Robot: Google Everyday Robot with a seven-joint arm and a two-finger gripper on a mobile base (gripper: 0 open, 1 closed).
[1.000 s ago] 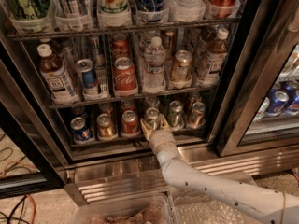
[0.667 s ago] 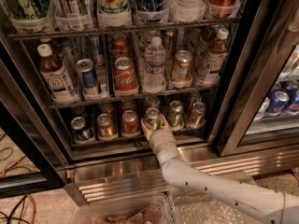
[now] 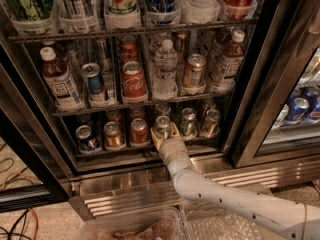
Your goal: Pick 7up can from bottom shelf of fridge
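Silvery 7up can (image 3: 162,123) (fourth lane along the bottom shelf (image 3: 122,149)) sits clasped in the gripper (image 3: 164,132).

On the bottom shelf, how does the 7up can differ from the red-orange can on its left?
The 7up can has a pale silvery body; the red-orange can is red-orange. The gripper is at the 7up can's base, while the red-orange can stands free. Both are short, upright cans with silver tops, in neighbouring lanes of the bottom shelf.

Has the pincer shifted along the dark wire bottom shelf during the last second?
No. The pincer stays at the small silver-topped 7up can, just right of the red-orange can, exactly as earlier.
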